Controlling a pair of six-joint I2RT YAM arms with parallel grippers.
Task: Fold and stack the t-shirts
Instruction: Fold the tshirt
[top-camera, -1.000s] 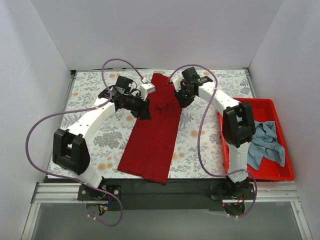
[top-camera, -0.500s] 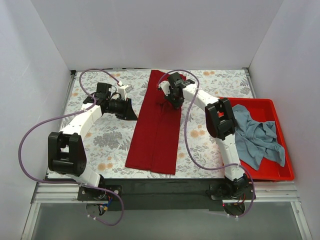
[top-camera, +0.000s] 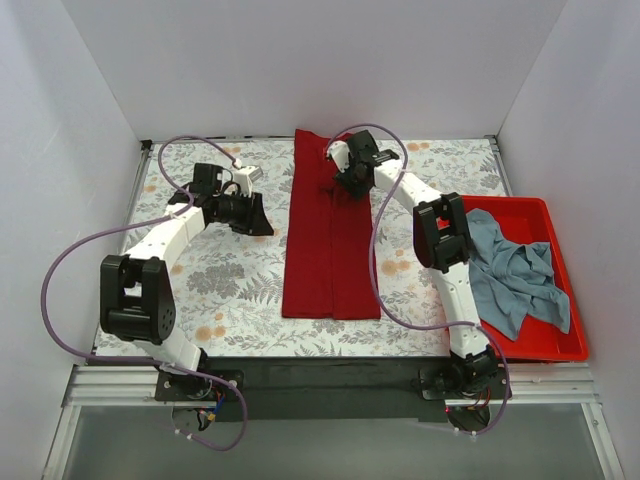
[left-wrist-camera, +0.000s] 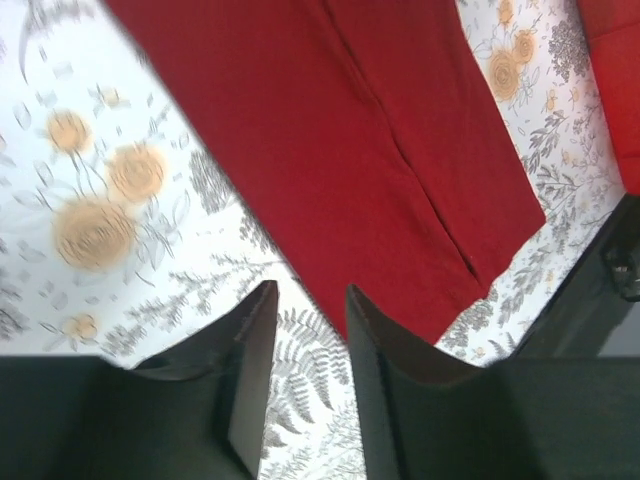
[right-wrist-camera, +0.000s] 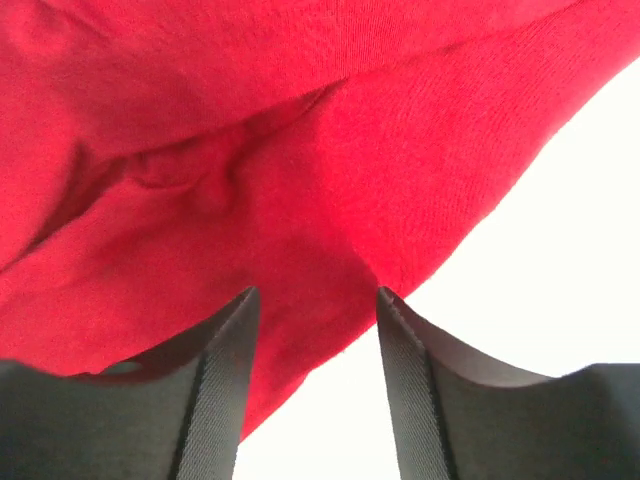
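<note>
The top camera sits high above and behind the arms (top-camera: 170, 235) and looks down on the whole table (top-camera: 230, 290). The left wrist camera looks down from low over the table, just beside the dark red t-shirt (left-wrist-camera: 340, 150). The right wrist camera is very close to that shirt. All three views show it.

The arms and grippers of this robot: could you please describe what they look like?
Both the left arm and right arm have white links with blocky black joints, and a purple cable loops along each. The left gripper and right gripper each have two flat, dark fingers.
</note>
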